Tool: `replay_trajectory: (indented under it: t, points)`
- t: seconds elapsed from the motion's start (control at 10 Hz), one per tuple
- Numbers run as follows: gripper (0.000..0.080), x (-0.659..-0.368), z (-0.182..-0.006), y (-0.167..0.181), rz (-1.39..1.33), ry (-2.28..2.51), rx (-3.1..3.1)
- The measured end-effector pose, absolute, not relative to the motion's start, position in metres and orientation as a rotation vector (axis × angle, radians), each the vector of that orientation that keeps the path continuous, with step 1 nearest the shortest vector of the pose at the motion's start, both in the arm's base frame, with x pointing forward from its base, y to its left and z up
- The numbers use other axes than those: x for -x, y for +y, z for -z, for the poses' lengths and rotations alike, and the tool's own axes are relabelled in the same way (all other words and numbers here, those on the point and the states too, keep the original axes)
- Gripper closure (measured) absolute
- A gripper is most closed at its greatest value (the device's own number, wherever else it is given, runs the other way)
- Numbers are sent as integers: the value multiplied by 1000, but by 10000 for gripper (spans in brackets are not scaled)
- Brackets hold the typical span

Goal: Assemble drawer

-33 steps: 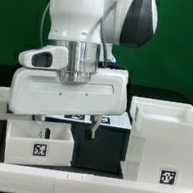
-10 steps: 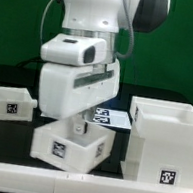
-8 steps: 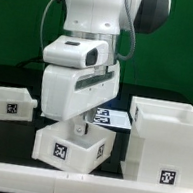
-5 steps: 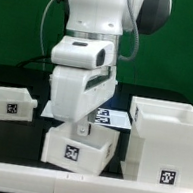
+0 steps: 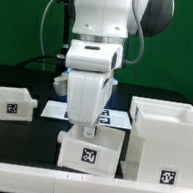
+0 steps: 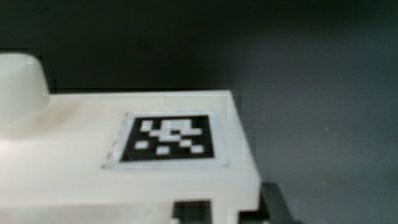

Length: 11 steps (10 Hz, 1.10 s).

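A white robot arm's gripper (image 5: 83,131) reaches down at the lower centre of the exterior view. Its fingers are pinched on the rear wall of a small tray (image 5: 103,156) (its square marker faces the camera). The tall casing (image 5: 163,146) stands just beside it at lower right. The tray looks light, stiff and smooth, so probably slippery. A thin wall seems the surest hold.
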<state>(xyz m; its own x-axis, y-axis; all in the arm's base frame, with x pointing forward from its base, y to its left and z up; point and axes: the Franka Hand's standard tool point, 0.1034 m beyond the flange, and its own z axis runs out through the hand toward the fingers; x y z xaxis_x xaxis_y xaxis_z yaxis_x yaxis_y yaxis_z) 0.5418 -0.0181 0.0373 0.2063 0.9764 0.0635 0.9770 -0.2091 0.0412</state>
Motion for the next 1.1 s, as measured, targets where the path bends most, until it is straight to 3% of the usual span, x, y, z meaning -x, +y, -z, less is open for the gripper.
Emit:
replay_trajectory:
  t: [1.1]
  points:
    - [761,-555,-34,-7,54,-2069,2317]
